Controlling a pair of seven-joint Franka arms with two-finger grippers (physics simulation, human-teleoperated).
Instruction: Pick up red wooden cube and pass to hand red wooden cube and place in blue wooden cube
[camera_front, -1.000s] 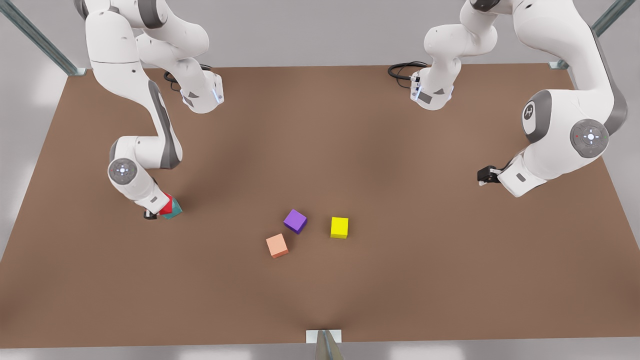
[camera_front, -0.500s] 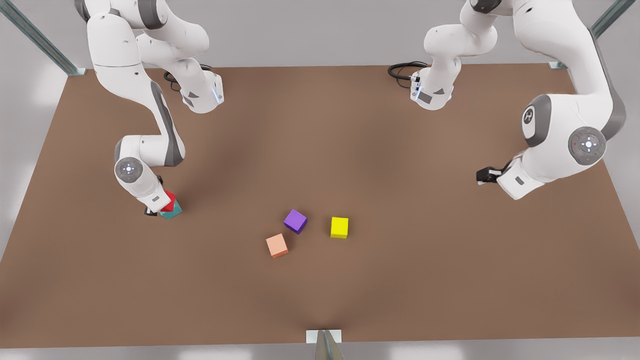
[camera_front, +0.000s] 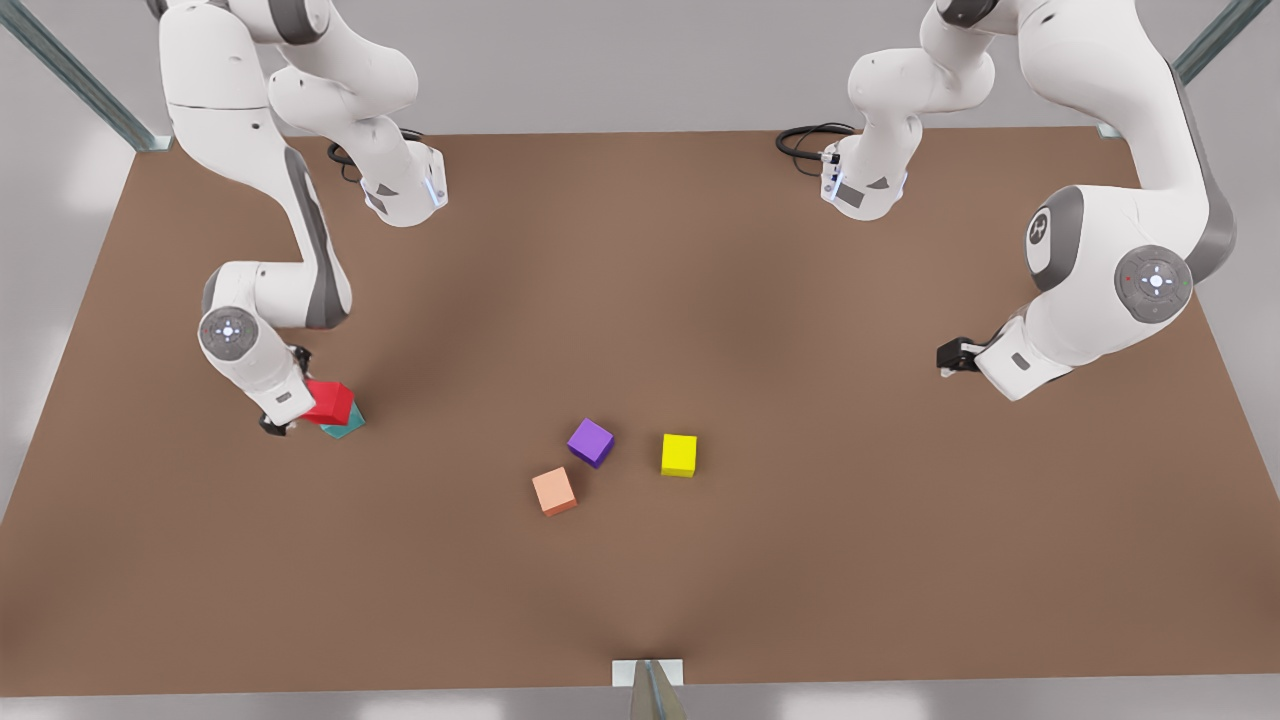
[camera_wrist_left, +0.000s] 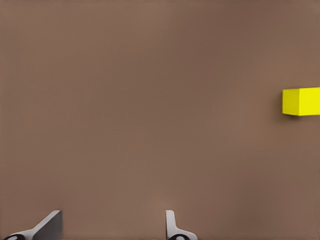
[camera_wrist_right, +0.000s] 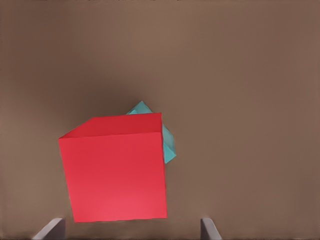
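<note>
A simulated robot test rig, not a lived-in room. A bare brown worktop (camera_front: 700, 300) fills the scene, with flat grey ground beyond its edges. Grey metal struts (camera_front: 75, 75) slant up from the far corners, and a bracket (camera_front: 647, 673) sits at the near edge. Two white arms (camera_front: 250, 200) are bolted at the far side, black cable (camera_front: 805, 140) coiled by one base. The loose things are plain coloured cubes (camera_front: 679, 455), the stock props of a manipulation trial.
</note>
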